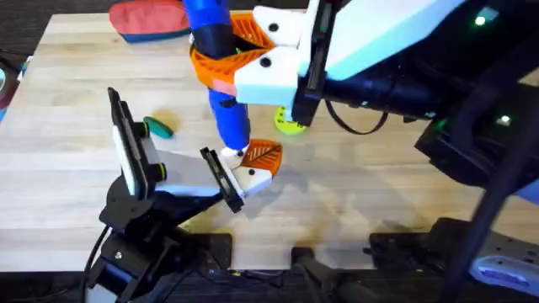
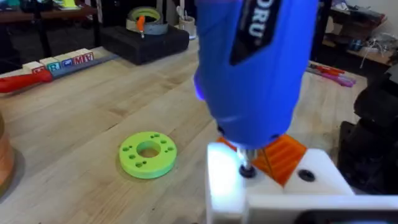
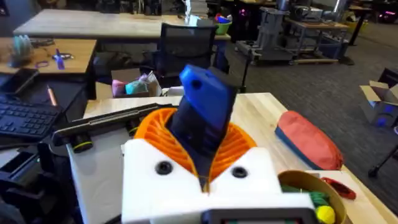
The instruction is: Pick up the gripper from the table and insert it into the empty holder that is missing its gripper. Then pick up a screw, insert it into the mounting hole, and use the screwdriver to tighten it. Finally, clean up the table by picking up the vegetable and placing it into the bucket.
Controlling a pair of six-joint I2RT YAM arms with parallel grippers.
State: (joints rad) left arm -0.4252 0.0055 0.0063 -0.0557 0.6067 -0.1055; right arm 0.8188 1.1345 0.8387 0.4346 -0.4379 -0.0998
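screwdriver (image 2: 255,68) tip on holder (image 2: 273,186), mounting hole hidden

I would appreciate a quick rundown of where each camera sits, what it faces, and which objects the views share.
Overhead: above the arms' bases, looking down and forward at the table; both arms show, the right gripper clamping the screwdriver.
Left wrist: low over the holder, facing the screwdriver tip and green disc.
Right wrist: looking along the screwdriver held between its white-and-orange fingers, red pouch beyond.
Shared: the screwdriver appears in all three.
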